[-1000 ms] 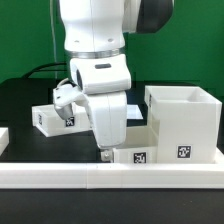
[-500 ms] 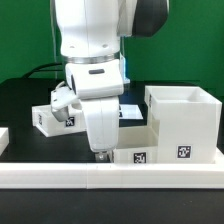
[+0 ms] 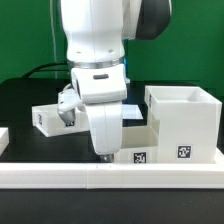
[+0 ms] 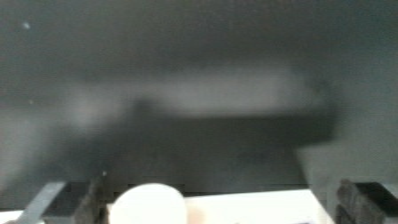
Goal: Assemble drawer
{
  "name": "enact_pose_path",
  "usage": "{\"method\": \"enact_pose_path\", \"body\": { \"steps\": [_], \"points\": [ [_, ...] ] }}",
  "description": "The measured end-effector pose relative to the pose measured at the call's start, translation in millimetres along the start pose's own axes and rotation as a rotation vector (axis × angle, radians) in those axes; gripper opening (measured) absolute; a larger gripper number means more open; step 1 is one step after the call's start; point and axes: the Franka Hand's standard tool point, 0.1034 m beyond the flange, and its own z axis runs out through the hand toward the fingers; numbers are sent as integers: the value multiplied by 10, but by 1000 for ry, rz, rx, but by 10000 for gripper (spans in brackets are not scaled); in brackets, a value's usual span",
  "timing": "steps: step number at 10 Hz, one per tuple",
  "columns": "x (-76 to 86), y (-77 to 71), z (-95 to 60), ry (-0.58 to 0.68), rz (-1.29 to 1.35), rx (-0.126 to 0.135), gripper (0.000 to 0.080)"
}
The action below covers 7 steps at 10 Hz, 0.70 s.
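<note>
Black tabletop (image 3: 28, 95): just beside the tall white plastic cube housing (image 3: 185, 120) lies a low white knobbed tray (image 3: 138, 153). Over its knob (image 4: 148, 205), the gripper (image 3: 103, 155), fingers spread, has edged housing-ward, probably aligning a grasp.

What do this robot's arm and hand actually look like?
The arm is chunky, rounded and glossy white, with a black joint cap near the top. Its hand is a white tapering block; the wrist view shows two dark fingers.
</note>
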Motion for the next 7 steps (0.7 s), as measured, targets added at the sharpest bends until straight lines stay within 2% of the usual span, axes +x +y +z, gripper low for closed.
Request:
{"method": "enact_pose_path", "body": {
  "steps": [4, 7],
  "points": [
    [-8, 48, 2, 0, -36, -11, 649],
    [-1, 53, -1, 0, -33, -10, 649]
  ]
}}
